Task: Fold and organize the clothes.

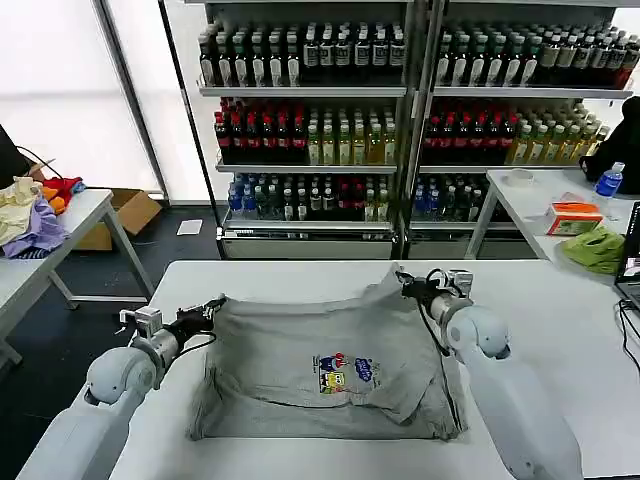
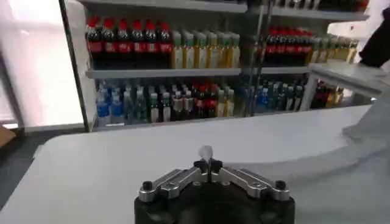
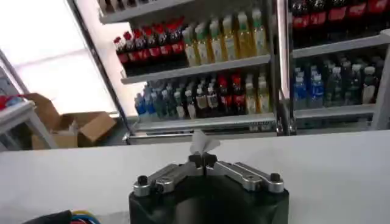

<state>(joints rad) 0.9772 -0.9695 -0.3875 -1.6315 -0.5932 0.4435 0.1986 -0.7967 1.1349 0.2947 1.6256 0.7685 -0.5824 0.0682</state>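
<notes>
1. Starting nearest us, we see the grey shirt [image 1: 320,370] spread on the white counter [image 1: 560,300], its printed chest facing up and its near hem lying loose toward the counter's front edge, with wrinkles running across the body.
2. We judge the shirt light and limp: thin cotton that will sag, drag and bunch wherever it is not held, so it needs two holds kept apart to stay taut.
3. Our left tool [image 1: 212,308] is at the shirt's left far corner, pinched closed on a bit of the cloth; the left wrist view shows a small tuft of grey fabric nipped between its closed tips [image 2: 207,163].
4. Our right tool [image 1: 412,283] is at the right far corner, likewise clamped on the fabric, with a tuft standing up between its tips [image 3: 203,159]; the cloth rises slightly toward it.
5. We reckon these corner pinches are shallow, so a quick pull could slip the cloth free; a hold along a seam or shoulder would be surer.
6. Farther back, shelves of bottles [image 1: 310,110] fill the wall, well apart from the work.
</notes>
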